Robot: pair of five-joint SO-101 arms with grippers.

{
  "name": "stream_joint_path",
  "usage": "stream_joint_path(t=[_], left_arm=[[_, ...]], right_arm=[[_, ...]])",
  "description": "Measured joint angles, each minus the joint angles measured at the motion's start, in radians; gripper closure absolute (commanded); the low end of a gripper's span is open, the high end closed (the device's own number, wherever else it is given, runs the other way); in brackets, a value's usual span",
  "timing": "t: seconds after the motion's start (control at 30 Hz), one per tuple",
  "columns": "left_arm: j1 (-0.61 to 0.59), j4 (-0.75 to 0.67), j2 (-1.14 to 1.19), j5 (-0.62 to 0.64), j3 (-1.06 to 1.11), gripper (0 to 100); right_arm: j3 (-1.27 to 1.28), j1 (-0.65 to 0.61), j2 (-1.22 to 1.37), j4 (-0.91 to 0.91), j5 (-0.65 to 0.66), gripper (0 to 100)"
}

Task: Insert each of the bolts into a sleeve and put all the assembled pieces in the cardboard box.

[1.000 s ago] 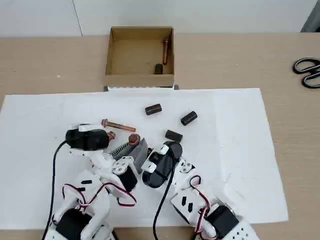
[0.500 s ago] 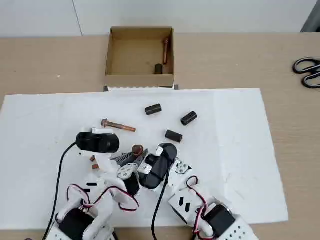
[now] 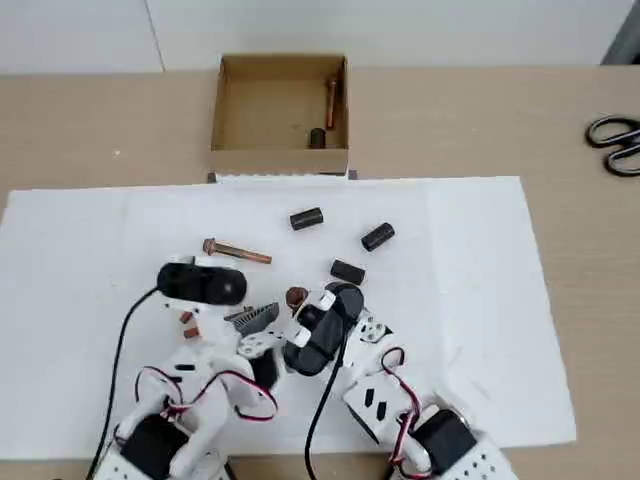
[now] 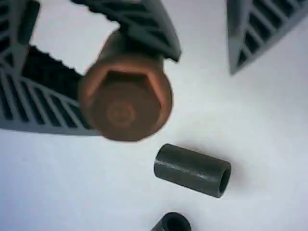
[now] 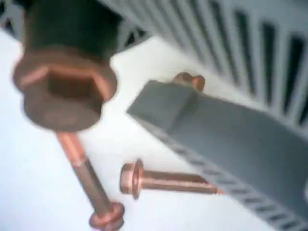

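A copper bolt [image 3: 296, 297] stands head-up between the two arms, and my left gripper [image 3: 280, 306] is open beside it. Up close, its hex head [image 4: 125, 96] sits between ribbed fingers [image 4: 38, 96]. My right gripper [image 3: 310, 303] meets it from the other side, shut on a black sleeve [image 5: 72, 24] that sits around the shank behind the bolt's head [image 5: 65, 89]. Three loose sleeves [image 3: 307, 218] [image 3: 377, 236] [image 3: 347, 271] lie on the white paper [image 3: 470, 300]. A long bolt [image 3: 237, 250] and short bolts [image 3: 186, 322] lie to the left. The cardboard box [image 3: 280, 160] holds a bolt [image 3: 331, 98] and a sleeve [image 3: 317, 137].
Scissors [image 3: 615, 145] lie on the bare wooden table at the far right. The right half of the paper has free room. Both arm bases and their cables crowd the near edge.
My left arm has swung right, carrying the bolt toward the right gripper, which has hardly moved. Short bolts that the left arm covered now show on the paper.
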Motion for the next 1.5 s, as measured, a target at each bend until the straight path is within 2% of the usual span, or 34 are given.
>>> stream_joint_path(t=[0.27, 0.37, 0.53, 0.63, 0.73, 0.83, 0.97, 1.1, 1.3, 1.5], left_arm=[[-0.066, 0.04, -0.002, -0.043, -0.143, 73], [-0.109, 0.04, -0.006, -0.086, -0.192, 80], [-0.195, 0.04, -0.011, -0.106, -0.224, 100], [-0.267, 0.04, -0.011, -0.143, -0.224, 99], [-0.351, 0.04, -0.012, -0.239, -0.199, 99], [-0.434, 0.04, -0.005, -0.387, -0.115, 99], [-0.517, 0.031, -0.003, -0.542, 0.02, 99], [-0.563, -0.018, -0.005, -0.566, 0.1, 99], [-0.566, -0.057, -0.005, -0.568, 0.161, 99], [-0.566, -0.06, -0.005, -0.569, 0.161, 99]], right_arm=[[-0.002, -0.006, -0.002, -0.008, 0.002, 99.5], [-0.002, -0.006, -0.002, -0.008, 0.002, 99.5], [-0.002, -0.009, -0.002, -0.008, 0.002, 99.5], [-0.002, -0.009, -0.002, -0.008, 0.002, 99.5], [-0.002, -0.005, -0.002, -0.006, 0.002, 99.5], [0.005, 0.055, -0.002, 0.028, -0.005, 99.5], [0.006, 0.241, -0.002, 0.054, -0.12, 99.5], [0.0, 0.407, -0.002, 0.054, -0.198, 99.5], [-0.161, 0.443, 0.106, 0.06, -0.296, 99.5], [-0.477, 0.499, 0.496, 0.051, -0.371, 99.5]])
